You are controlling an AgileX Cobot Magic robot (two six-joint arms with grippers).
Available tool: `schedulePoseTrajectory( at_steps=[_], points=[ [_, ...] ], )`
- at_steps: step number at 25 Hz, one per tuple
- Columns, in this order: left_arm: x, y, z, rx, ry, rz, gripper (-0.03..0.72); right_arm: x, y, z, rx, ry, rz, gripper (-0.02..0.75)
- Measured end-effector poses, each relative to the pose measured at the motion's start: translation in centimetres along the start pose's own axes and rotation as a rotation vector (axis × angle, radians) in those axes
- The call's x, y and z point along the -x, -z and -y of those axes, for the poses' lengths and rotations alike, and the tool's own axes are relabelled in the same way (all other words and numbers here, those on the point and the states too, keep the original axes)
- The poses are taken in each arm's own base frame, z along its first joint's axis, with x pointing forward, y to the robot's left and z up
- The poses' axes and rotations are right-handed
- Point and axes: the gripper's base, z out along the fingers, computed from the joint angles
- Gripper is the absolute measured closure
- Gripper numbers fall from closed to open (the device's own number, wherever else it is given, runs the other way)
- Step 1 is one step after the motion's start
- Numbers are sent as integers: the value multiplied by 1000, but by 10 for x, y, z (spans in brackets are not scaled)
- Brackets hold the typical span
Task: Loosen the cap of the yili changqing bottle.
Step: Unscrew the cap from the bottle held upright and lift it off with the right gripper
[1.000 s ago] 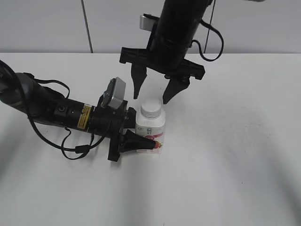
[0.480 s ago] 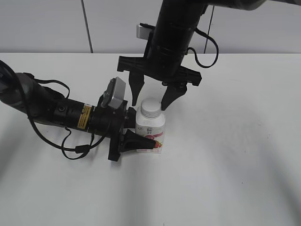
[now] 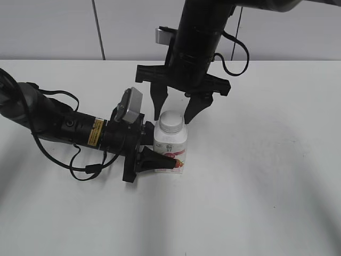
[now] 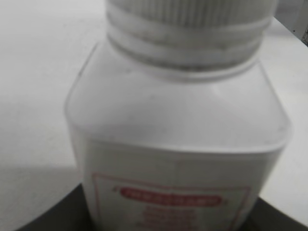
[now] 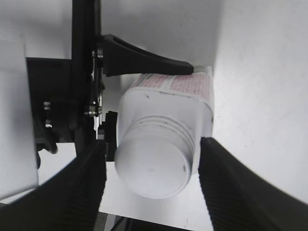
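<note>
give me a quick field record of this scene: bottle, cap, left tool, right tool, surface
bottle: small squat white plastic bottle with red-pink label, upright on the table
cap: round white ribbed screw cap, on the neck
left tool: reaching in from the side, shut on the bottle's lower body
right tool: pointing down, open, a finger on each side of the cap, no contact visible
surface: plain white table

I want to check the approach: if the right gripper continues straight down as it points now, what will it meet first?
Probably the cap of the yili changqing bottle: the open right gripper hangs just above it, one finger on each side.
</note>
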Motion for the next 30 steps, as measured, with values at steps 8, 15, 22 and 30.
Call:
schedulePoseTrajectory(
  at_steps=[8,15,22,30],
  points=[
    [0,0,0,1,1,1,321,-3,-6,3,-12,1,-21,258],
    [0,0,0,3,1,1,321,-3,-6,3,-10,3,-19,311],
    [0,0,0,4,2,0,321,-3,-6,3,-9,9,-19,338],
    [0,0,0,4,2,0,321,-3,-6,3,-5,250,-21,339]
  ],
)
